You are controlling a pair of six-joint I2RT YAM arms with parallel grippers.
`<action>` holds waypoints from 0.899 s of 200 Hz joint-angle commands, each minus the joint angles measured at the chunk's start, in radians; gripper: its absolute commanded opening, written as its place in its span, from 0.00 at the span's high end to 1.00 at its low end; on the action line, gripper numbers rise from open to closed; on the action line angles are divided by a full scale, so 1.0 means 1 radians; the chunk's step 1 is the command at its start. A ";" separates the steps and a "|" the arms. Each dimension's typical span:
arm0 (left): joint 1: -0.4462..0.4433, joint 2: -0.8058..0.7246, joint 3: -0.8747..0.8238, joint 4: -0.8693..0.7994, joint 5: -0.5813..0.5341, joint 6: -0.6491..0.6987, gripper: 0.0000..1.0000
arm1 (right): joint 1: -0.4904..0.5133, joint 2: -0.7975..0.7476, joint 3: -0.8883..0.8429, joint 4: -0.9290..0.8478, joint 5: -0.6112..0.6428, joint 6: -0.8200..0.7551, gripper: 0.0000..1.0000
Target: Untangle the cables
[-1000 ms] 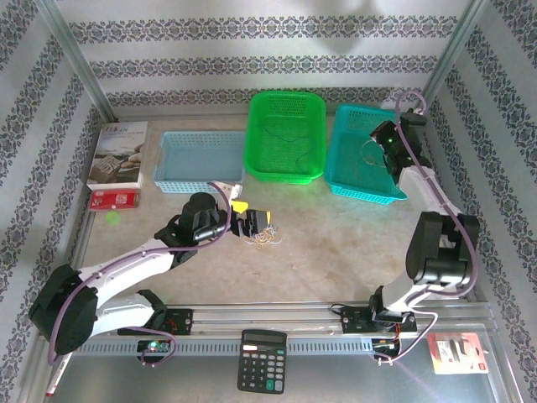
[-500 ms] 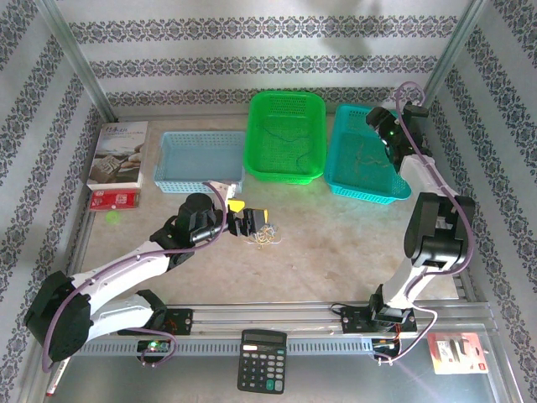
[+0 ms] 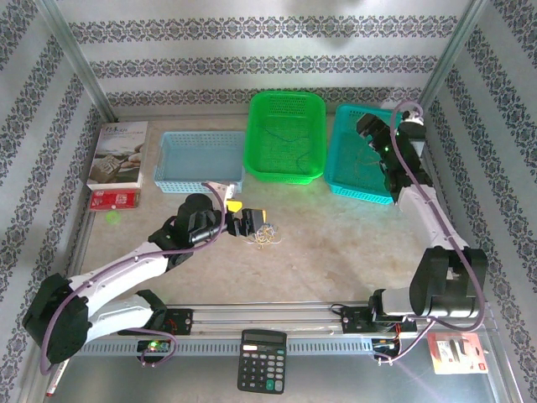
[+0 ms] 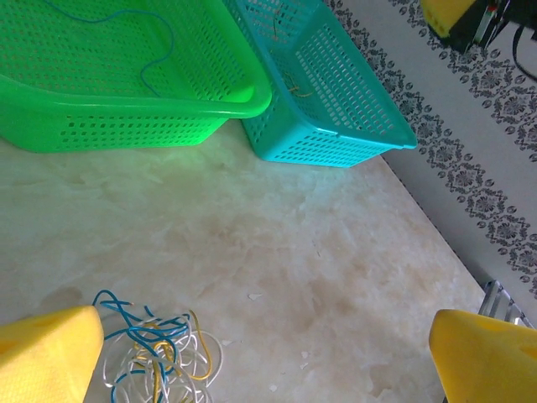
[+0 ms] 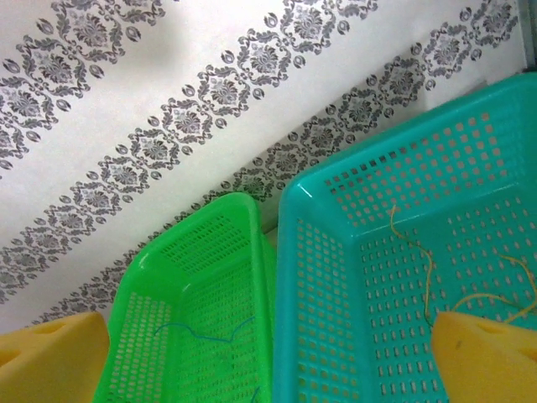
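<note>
The cables (image 3: 267,238) lie in a small tangle of white, yellow and blue wires on the table, just right of my left gripper (image 3: 256,223). In the left wrist view the tangle (image 4: 155,353) sits by the left yellow finger (image 4: 46,357), and my left gripper (image 4: 267,361) is open with bare table between the fingers. My right gripper (image 3: 370,134) hangs open over the teal basket (image 3: 382,195). A single yellow wire (image 5: 428,277) lies in that basket (image 5: 319,277) beyond my right gripper (image 5: 268,361). One blue wire (image 5: 201,332) lies in the green basket (image 5: 134,277).
The green basket (image 3: 285,172) stands between a light blue basket (image 3: 197,180) and the teal one along the back. A box (image 3: 117,155) and a red packet (image 3: 113,199) lie at the far left. A calculator (image 3: 263,361) sits in front of the rail.
My right gripper has opened, letting the yellow wire drop into the teal basket, and has risen toward the back. The left arm has barely shifted.
</note>
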 commanded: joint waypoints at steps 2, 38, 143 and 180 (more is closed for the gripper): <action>-0.011 -0.029 0.025 -0.039 -0.039 0.011 0.00 | 0.005 -0.054 -0.092 0.092 -0.101 0.069 0.02; -0.011 -0.049 0.013 -0.071 -0.084 -0.015 0.00 | 0.104 -0.170 -0.224 0.126 -0.201 0.042 0.08; 0.045 -0.137 -0.088 -0.049 -0.209 -0.221 0.00 | 0.726 -0.201 -0.429 -0.005 -0.052 -0.018 0.43; 0.054 -0.169 -0.051 -0.202 -0.257 -0.190 0.00 | 0.892 -0.088 -0.360 -0.087 0.048 -0.094 0.45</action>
